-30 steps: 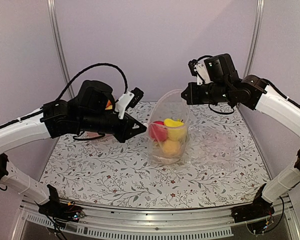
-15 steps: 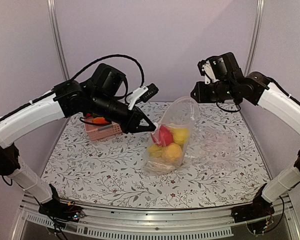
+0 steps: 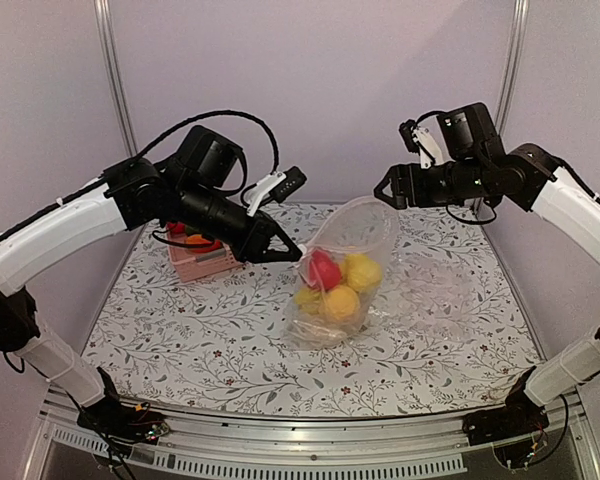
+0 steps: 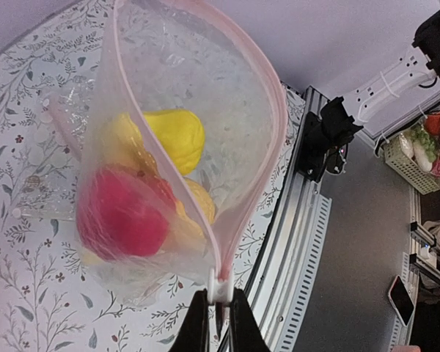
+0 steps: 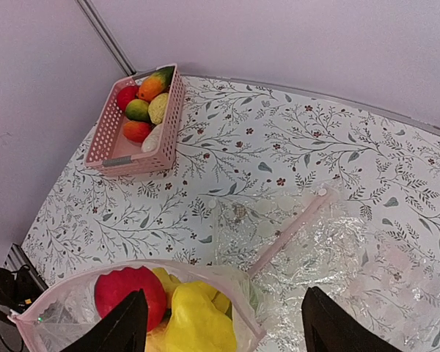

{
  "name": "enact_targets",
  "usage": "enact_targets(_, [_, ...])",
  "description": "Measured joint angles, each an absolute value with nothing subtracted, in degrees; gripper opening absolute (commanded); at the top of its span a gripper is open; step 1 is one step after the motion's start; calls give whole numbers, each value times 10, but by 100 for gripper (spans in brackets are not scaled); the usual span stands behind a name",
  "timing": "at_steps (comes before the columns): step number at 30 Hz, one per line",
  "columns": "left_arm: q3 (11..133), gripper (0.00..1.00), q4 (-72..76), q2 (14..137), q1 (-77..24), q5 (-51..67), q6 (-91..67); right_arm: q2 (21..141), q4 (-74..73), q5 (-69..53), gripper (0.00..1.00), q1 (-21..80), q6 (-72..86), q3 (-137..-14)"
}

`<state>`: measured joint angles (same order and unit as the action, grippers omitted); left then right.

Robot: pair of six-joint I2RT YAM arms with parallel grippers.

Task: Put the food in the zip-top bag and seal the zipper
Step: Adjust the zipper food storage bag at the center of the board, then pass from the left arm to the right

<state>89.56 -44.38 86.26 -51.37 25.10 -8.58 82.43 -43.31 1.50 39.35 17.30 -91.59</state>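
Note:
The zip-top bag [image 3: 342, 285] stands slumped on the table with its mouth gaping. Inside lies the food: a red piece [image 3: 324, 269] and yellow pieces [image 3: 361, 271]; the left wrist view shows the red one [image 4: 121, 216] and a yellow one [image 4: 177, 138]. The pinkish zipper [image 4: 273, 117] is unsealed and forms a wide loop. My left gripper [image 3: 296, 252] is shut on the zipper's end, pinching its white tab [image 4: 220, 284]. My right gripper [image 3: 388, 190] hangs open above the bag's right rim, touching nothing; its fingers [image 5: 129, 323] frame the bag [image 5: 205, 308] from above.
A pink basket [image 3: 206, 262] with more toy fruit [image 5: 138, 110] sits at the back left. A crinkled clear bag [image 5: 352, 242] with its own pink strip [image 5: 290, 227] lies flat to the right of the filled bag. The table's front rail [image 4: 297, 242] is near.
My right gripper opened, let go of the bag's rim and drew back to the right. The bag slumped and leaned right. My left gripper kept its hold on the zipper end.

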Motion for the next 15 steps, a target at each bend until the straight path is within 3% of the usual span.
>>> enact_targets(9, [896, 0, -451, 862, -509, 251, -86, 776, -463, 3, 68, 394, 156, -876])
enact_targets(15, [896, 0, -455, 862, -508, 251, -86, 787, -469, 18, 51, 394, 171, -866])
